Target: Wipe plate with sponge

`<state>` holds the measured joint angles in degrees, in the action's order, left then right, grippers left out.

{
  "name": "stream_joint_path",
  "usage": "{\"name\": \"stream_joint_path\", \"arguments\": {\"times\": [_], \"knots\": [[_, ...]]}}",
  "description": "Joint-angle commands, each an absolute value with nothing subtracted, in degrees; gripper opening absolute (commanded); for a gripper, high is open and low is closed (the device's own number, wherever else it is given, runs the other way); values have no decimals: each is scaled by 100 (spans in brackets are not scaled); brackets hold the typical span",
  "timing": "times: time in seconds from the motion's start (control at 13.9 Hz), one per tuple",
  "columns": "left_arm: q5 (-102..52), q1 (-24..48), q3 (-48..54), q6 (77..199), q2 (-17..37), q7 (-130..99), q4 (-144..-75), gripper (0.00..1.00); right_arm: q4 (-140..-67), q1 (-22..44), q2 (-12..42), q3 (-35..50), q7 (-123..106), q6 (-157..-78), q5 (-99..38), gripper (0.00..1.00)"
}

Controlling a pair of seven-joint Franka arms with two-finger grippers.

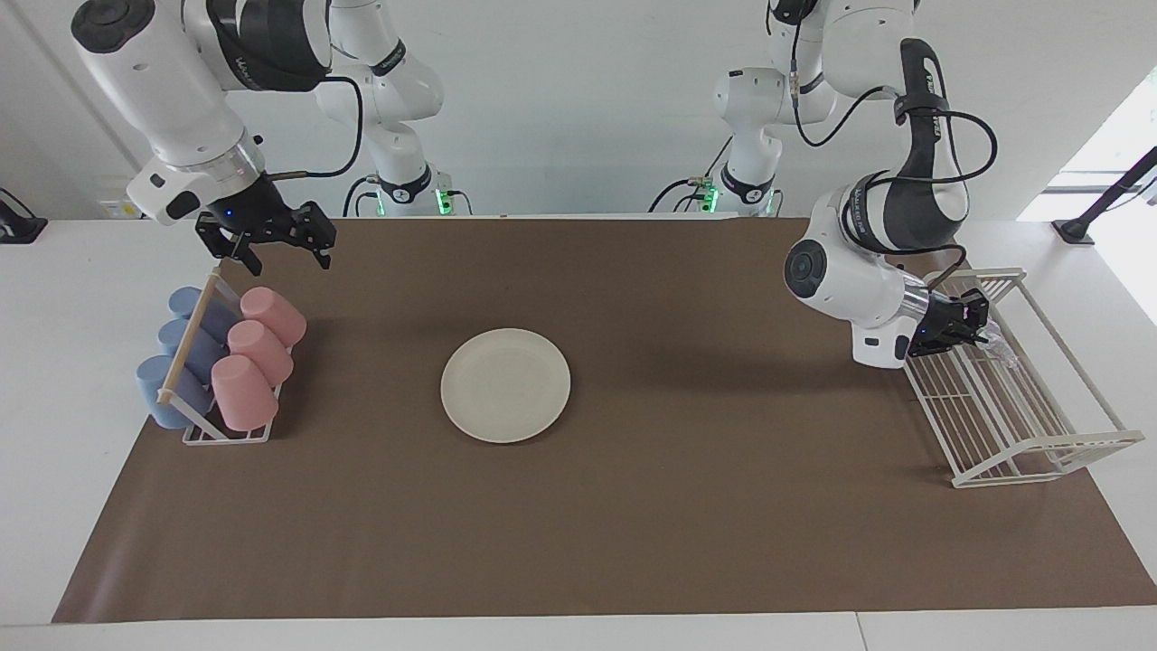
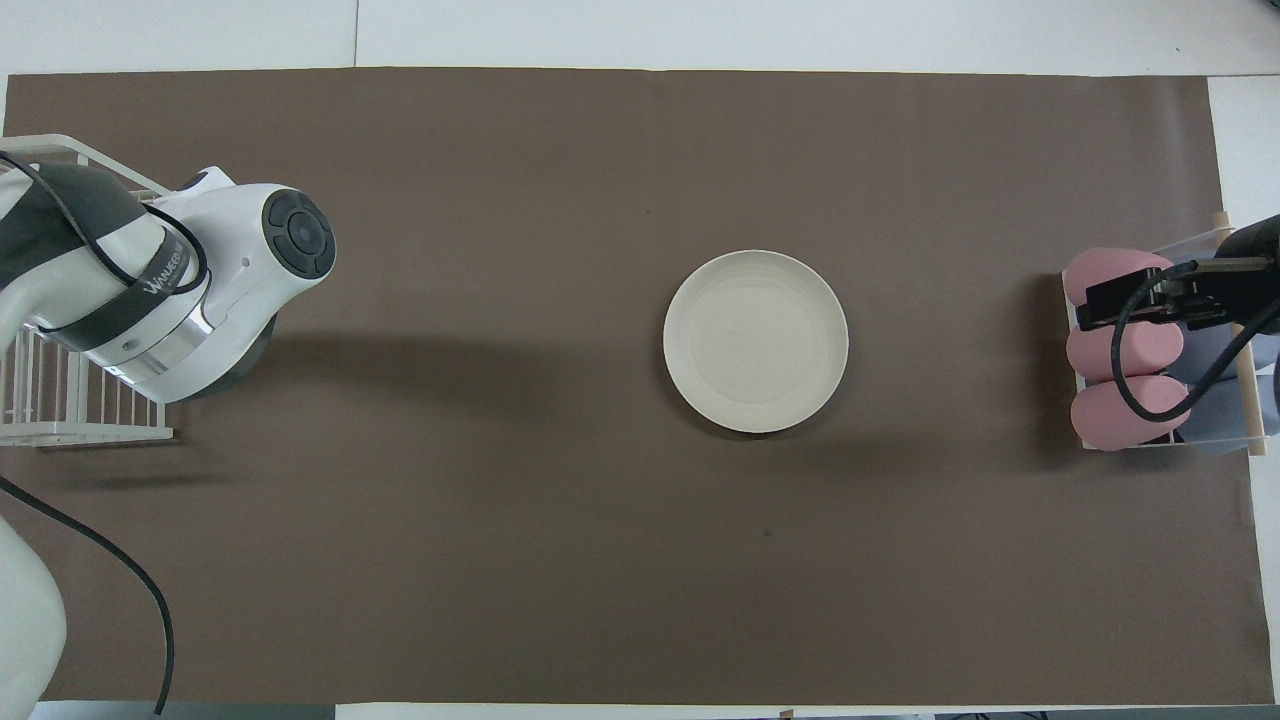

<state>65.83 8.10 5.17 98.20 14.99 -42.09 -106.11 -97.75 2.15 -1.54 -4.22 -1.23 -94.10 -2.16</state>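
The plate (image 1: 505,385) lies in the middle of the brown mat (image 1: 633,506) on the counter, nothing on it. The left end effector (image 1: 974,327) is clenched on the sponge (image 1: 999,344), a small glittery pad, over the white wire rack (image 1: 1012,416) at the left arm's end. The right end effector (image 1: 282,246) hangs released above the mat, just beside the rack of pink and blue cups (image 1: 221,362).

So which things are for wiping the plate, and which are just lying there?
For the job: plate, sponge, left claw shut on it over the wire rack.
Just lying about: wire rack, pink cups, blue cups; right claw waits open.
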Motion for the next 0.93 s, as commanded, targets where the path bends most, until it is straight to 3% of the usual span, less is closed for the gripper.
{"name": "stream_joint_path", "arguments": {"times": [0.0,0.07,0.14,0.22,0.36,0.86], "knots": [[6680,870,466,9958,1459,-4429,-10696,0,-9791,141,-185,-387,-9,-9422,-141,100],[6636,861,466,10036,1459,-4482,-10696,25,-9791,62,-202,-387,-9,-9378,-141,100],[6636,861,466,10063,1459,-4491,-10696,66,-9782,53,-202,-395,-17,-9387,-141,100],[6636,861,466,10063,1450,-4491,-10696,93,-9774,53,-202,-396,-18,-9422,-141,100],[6627,861,466,10072,1450,-4483,-10688,100,-9756,62,-202,-396,-9,-9370,-114,100],[6269,844,475,10143,1415,-4465,-10495,100,-9756,106,-211,-404,18,-9246,290,100]]}}
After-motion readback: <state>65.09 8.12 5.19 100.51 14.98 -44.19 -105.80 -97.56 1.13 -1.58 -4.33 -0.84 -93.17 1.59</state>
